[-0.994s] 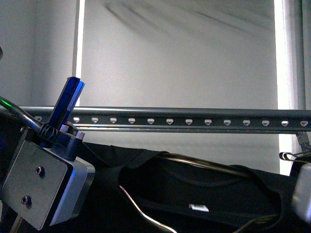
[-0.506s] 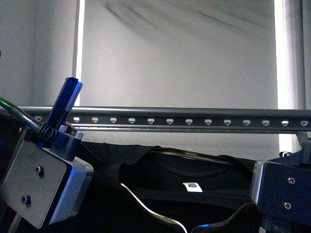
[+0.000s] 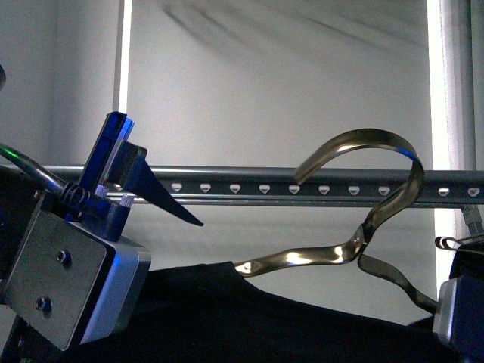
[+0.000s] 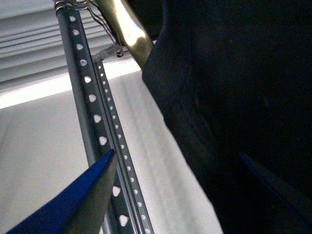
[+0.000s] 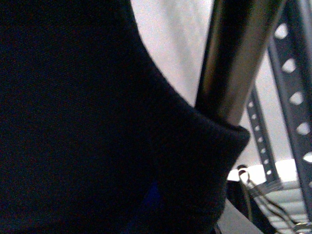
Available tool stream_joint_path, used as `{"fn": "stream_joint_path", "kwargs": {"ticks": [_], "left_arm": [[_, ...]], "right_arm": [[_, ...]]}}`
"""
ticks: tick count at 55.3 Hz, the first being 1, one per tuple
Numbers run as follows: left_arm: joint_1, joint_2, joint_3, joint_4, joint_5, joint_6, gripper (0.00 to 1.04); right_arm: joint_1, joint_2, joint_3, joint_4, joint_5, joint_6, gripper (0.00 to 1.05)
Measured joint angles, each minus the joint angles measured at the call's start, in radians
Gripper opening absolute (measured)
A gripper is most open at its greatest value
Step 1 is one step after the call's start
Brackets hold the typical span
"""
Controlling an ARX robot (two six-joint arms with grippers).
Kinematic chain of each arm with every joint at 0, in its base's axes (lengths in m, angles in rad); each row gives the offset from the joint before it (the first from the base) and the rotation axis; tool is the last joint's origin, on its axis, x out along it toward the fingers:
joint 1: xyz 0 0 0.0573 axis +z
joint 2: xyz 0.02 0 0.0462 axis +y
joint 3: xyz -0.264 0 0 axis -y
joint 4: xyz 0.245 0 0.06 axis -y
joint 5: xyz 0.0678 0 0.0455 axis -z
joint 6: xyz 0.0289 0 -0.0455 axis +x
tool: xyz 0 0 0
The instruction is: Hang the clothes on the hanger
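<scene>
The brass-coloured metal hanger (image 3: pixel 355 249) is up in the front view, its hook curving above the perforated rail (image 3: pixel 249 187). The clothes, a black T-shirt (image 3: pixel 249 321), drape over the hanger's arms along the bottom. My left gripper (image 3: pixel 155 178) is open at the left, one blue finger (image 3: pixel 113 147) up and one black finger pointing right, holding nothing. In the left wrist view the left gripper (image 4: pixel 176 153) spreads beside the shirt (image 4: pixel 234 97) and hanger (image 4: pixel 129 34). My right gripper (image 3: pixel 461 314) is shut on the hanger at the lower right. Black cloth (image 5: pixel 87 122) hides its fingers beside the hanger bar (image 5: pixel 234 58).
The grey rail (image 4: pixel 90 97) with rows of holes runs across behind the hanger; wire clips (image 3: pixel 454 243) hang from it at the right. A pale wall or blind (image 3: pixel 287 83) lies behind. The rail (image 5: pixel 292 97) stands close to the hanger bar.
The hanger has risen, so its hook now shows above the rail. The shirt's neck opening and white label have dropped out of view. My left gripper's black finger now shows, spread.
</scene>
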Motion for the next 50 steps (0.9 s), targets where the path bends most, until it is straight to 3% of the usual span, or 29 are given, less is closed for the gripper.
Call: {"fn": "stream_joint_path", "kwargs": {"ticks": [10,16,19,29,39,50], "left_arm": [[0.001,0.000,0.001,0.002,-0.001,0.000,1.00],[0.001,-0.001,0.005,0.003,-0.003,0.000,0.98],[0.001,0.000,0.005,0.003,-0.010,0.000,0.99],[0.001,0.000,0.004,0.003,-0.023,0.000,0.98],[0.001,0.000,0.004,0.003,-0.031,0.000,0.98],[0.001,0.000,0.004,0.003,-0.044,0.000,0.98]], "right_arm": [[-0.068,0.009,0.029,-0.185,0.000,0.091,0.08],[-0.132,0.036,0.071,-0.351,-0.009,0.185,0.06],[-0.155,0.047,0.087,-0.401,-0.024,0.260,0.02],[-0.202,0.038,0.145,-0.527,-0.106,0.500,0.03],[-0.204,-0.004,0.179,-0.576,-0.113,0.650,0.03],[-0.203,-0.039,0.207,-0.573,-0.082,0.702,0.03]]}}
